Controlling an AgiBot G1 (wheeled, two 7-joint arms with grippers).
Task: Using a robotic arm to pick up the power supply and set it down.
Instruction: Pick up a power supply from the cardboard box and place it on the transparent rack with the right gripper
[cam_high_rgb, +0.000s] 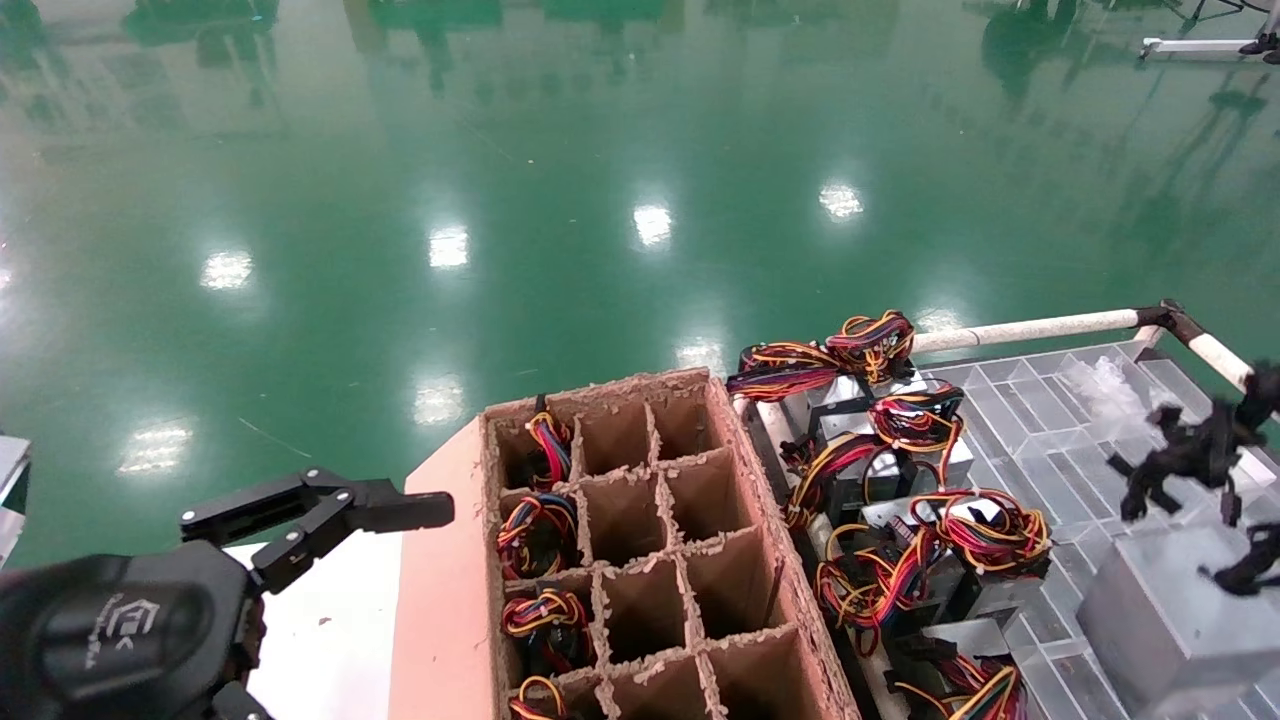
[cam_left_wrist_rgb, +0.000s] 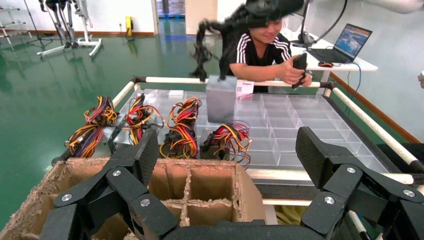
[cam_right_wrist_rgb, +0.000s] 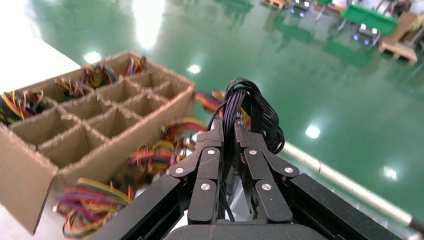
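The left tool (cam_high_rgb: 330, 520) sits parked and spread apart beside the cardboard box (cam_high_rgb: 640, 540) of compartments. On the right, the right tool (cam_right_wrist_rgb: 229, 137) is clenched on the black cables (cam_right_wrist_rgb: 250, 112), so the power supply (cam_left_wrist_rgb: 221, 98) hangs above the clear tray (cam_left_wrist_rgb: 295, 135). The carry is under way; next comes a steady lowering before release.

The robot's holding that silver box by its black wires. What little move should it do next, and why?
Probably lower it slowly into the clear tray, which has empty cells. The right gripper is shut on the black cables, and the power supply dangles over the clear tray, so it could swing. The left gripper sits open by the box.
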